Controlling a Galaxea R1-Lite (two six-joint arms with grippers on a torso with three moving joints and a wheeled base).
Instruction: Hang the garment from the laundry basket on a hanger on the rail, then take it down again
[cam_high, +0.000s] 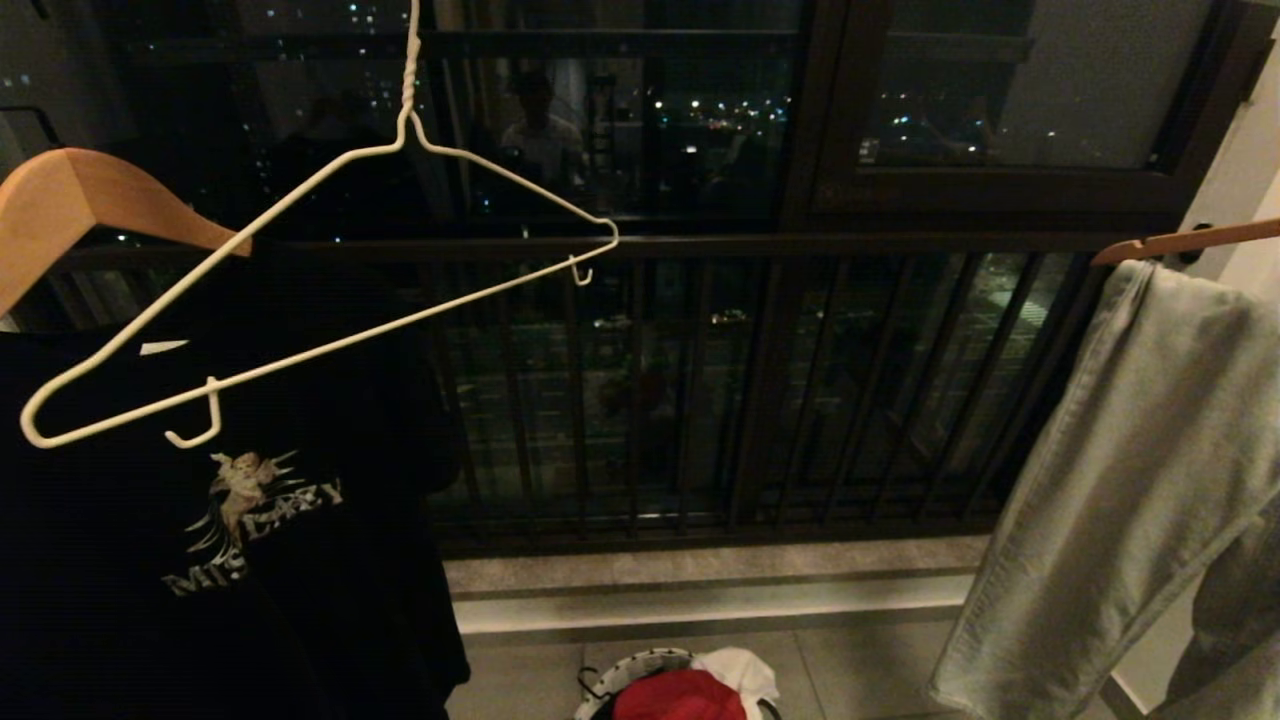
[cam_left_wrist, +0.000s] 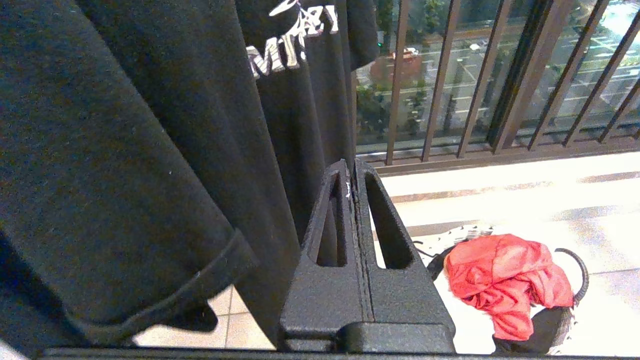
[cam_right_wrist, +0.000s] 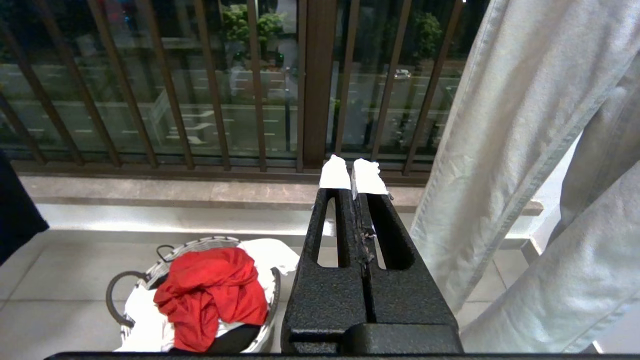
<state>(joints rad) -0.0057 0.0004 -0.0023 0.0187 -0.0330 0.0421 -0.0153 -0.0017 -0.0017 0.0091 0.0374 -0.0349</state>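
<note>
The red garment (cam_high: 680, 697) lies crumpled on top of the laundry basket (cam_high: 628, 668) on the floor, low in the head view. The garment (cam_right_wrist: 212, 292) fills most of the basket (cam_right_wrist: 197, 246) in the right wrist view, and the left wrist view has the garment (cam_left_wrist: 505, 280) over the basket (cam_left_wrist: 577, 265) too. An empty white wire hanger (cam_high: 320, 290) hangs tilted at upper left; the rail is out of view. My left gripper (cam_left_wrist: 352, 167) is shut and empty beside a black T-shirt. My right gripper (cam_right_wrist: 352, 172) is shut and empty, well above the basket.
A black printed T-shirt (cam_high: 200, 520) on a wooden hanger (cam_high: 80, 205) hangs at left. Pale grey trousers (cam_high: 1130, 480) hang at right from another wooden hanger (cam_high: 1190, 240). A white shirt (cam_right_wrist: 270, 252) lies under the red one. Dark balcony railing bars (cam_high: 700, 400) stand ahead.
</note>
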